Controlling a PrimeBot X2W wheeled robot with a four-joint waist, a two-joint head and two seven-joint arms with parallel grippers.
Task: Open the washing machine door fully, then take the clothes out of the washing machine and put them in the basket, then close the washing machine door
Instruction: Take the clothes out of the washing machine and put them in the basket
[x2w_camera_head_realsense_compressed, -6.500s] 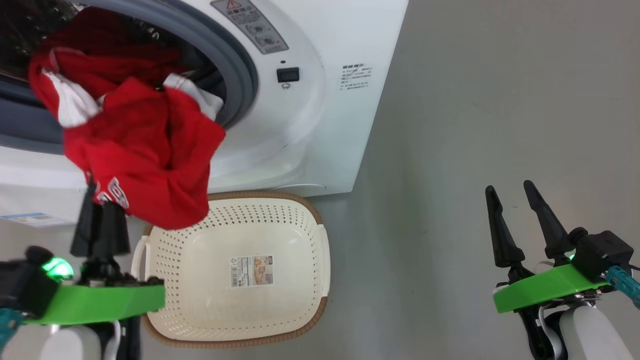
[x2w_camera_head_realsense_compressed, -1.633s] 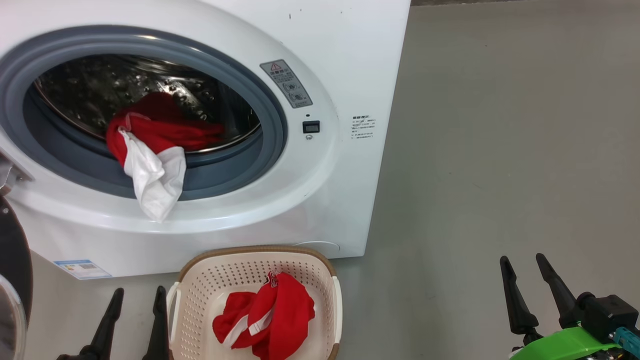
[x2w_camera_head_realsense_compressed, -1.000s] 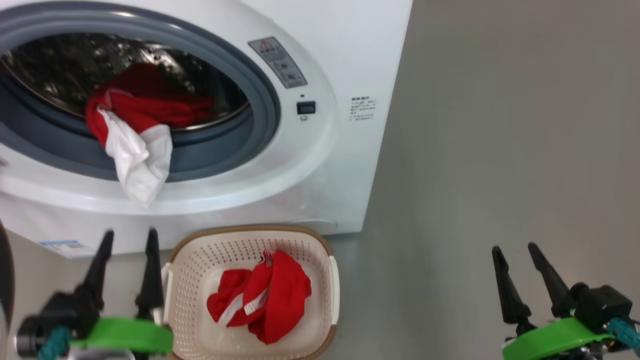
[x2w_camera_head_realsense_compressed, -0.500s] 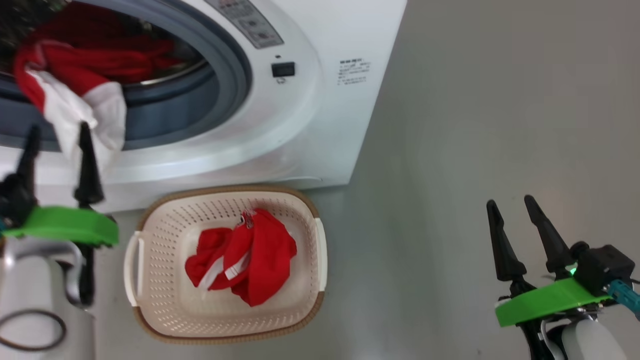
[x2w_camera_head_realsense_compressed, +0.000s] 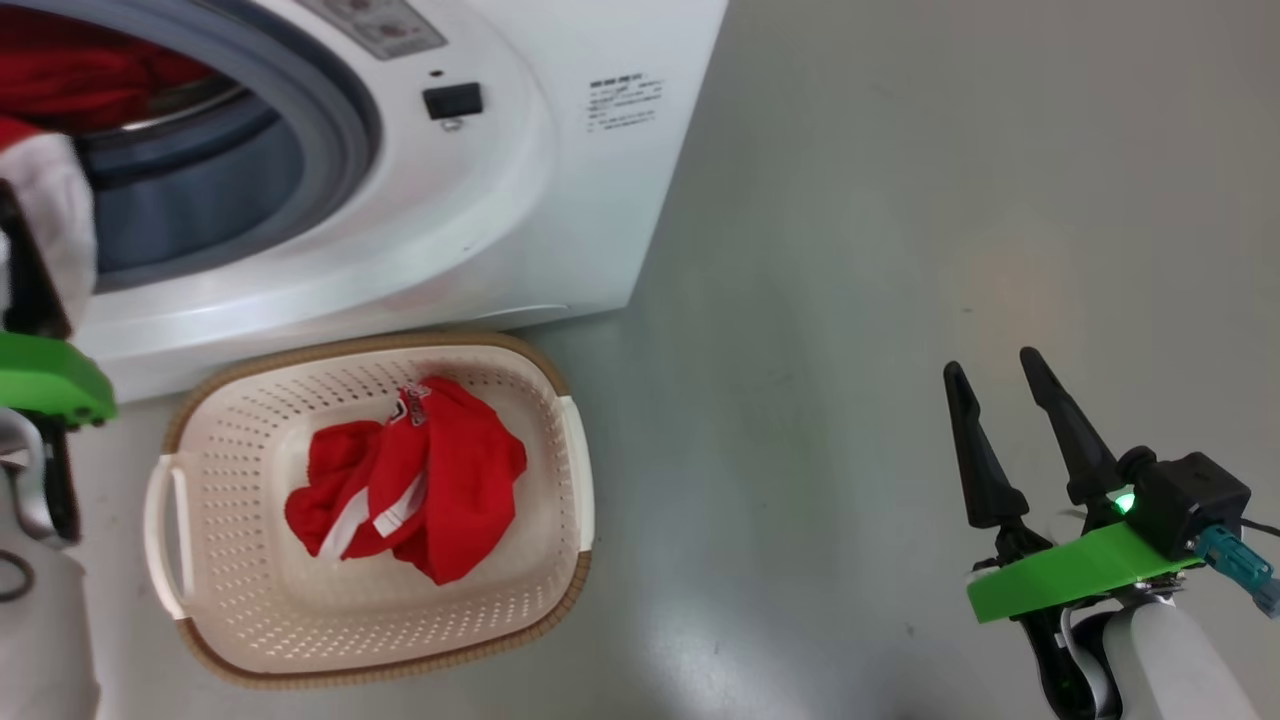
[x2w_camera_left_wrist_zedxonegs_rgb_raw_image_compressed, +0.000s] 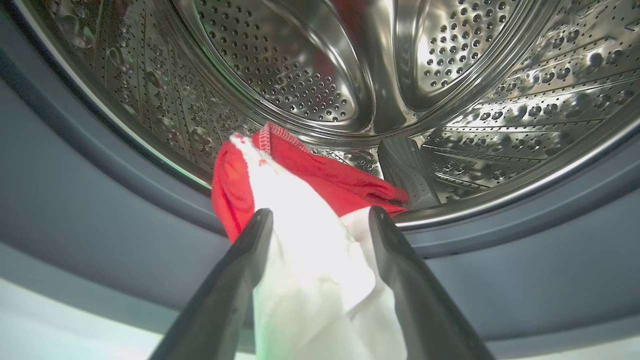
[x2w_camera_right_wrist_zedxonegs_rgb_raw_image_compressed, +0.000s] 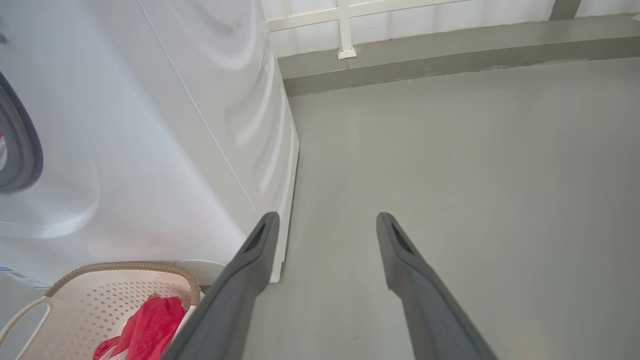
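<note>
Right gripper (x2w_camera_head_realsense_compressed: 988, 358): nearest, low on the robot's right; fingers spread, nothing between them, hanging over bare floor (x2w_camera_head_realsense_compressed: 850, 250), well apart from the laundry.
Left gripper (x2w_camera_left_wrist_zedxonegs_rgb_raw_image_compressed: 321, 212): at the washer's mouth; fingers spread wide to either side of a white flap of cloth, not clamped. Cannot tell whether the fingers (x2w_camera_left_wrist_zedxonegs_rgb_raw_image_compressed: 240, 270) touch the fabric.
Basket (x2w_camera_head_realsense_compressed: 240, 400): on the floor just in front of the machine, upright, mouth up.
Garment in basket (x2w_camera_head_realsense_compressed: 430, 480): one red piece with white stripes, bunched in the middle of the bottom. Judged delivered.
Washing machine (x2w_camera_head_realsense_compressed: 560, 200): white front just behind the basket; the round opening gives a clear line into the drum, so the door-opening step is judged done.
Gasket (x2w_camera_left_wrist_zedxonegs_rgb_raw_image_compressed: 75, 200): grey ring around the mouth, bare except where cloth crosses it.
Garment at the lip (x2w_camera_left_wrist_zedxonegs_rgb_raw_image_compressed: 310, 260): red with a white panel; the red end lies on the drum's edge and the white end hangs out over the gasket, between the left fingers.
Drum (x2w_camera_left_wrist_zedxonegs_rgb_raw_image_compressed: 280, 75): perforated steel, farthest in; the parts in view are bare apart from that garment.
Done: door open, one garment moved.
Left: clamp on the hanging piece, carry it to the basket, check for more, close the washing machine door.
Progress: judged about halfway.
Risk: cloth may snag on the gasket.
</note>
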